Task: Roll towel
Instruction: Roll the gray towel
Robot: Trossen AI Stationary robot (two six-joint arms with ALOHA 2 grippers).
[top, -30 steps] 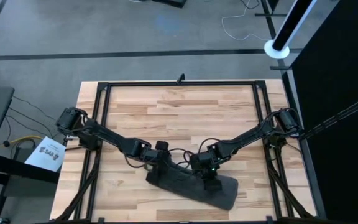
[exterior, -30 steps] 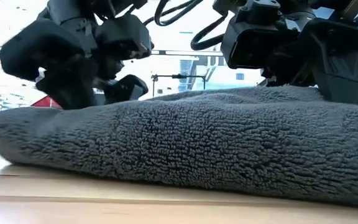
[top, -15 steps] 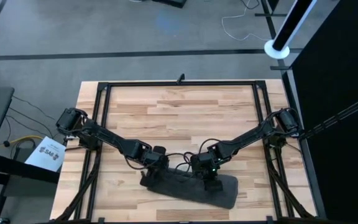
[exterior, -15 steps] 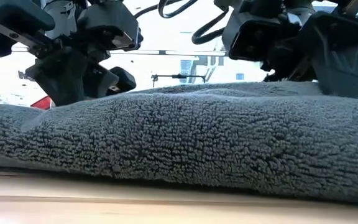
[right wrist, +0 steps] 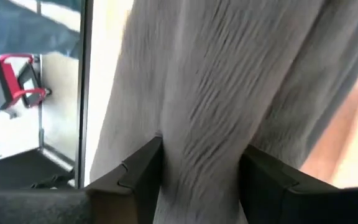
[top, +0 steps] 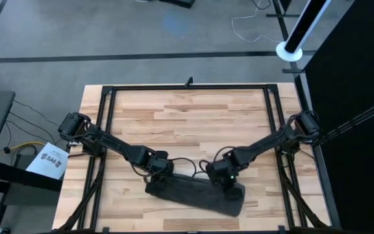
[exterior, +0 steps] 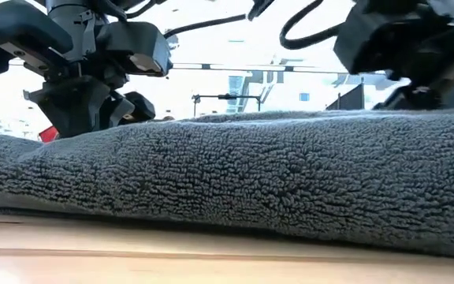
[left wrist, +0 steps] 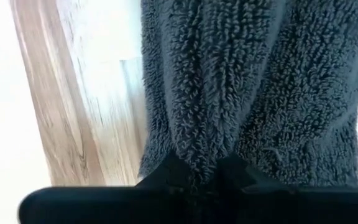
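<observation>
A dark charcoal-grey towel (top: 197, 194) lies bunched into a long, thick, roll-like shape on the near part of the wooden desk (top: 187, 117), running slantwise from the left claw towards the near right. In the low view the towel (exterior: 243, 177) fills most of the width as a low, fuzzy mound of terry loops resting flat on the desk surface (exterior: 211, 248).

The left claw (top: 159, 170) sits at the towel's left end, on its far edge. In the left wrist view its two dark fingers (left wrist: 173, 171) are drawn close together with a ridge of the towel (left wrist: 229, 81) pinched between them, so it is clenched on the cloth. Pale wood grain shows beside the fabric there.

The right claw (top: 228, 180) sits on the towel's right portion, also at the far edge. In the right wrist view a thick fold of the towel (right wrist: 204, 106) runs between its two fingers (right wrist: 138, 168), which stand apart on either side and straddle the fabric, not yet grasping it.

In the low view both arms come down from above behind the towel, the left claw's dark body (exterior: 81, 95) close over the cloth's far edge.

Beside the desk on the left, a white sheet of paper (top: 47, 160) lies on the floor.
</observation>
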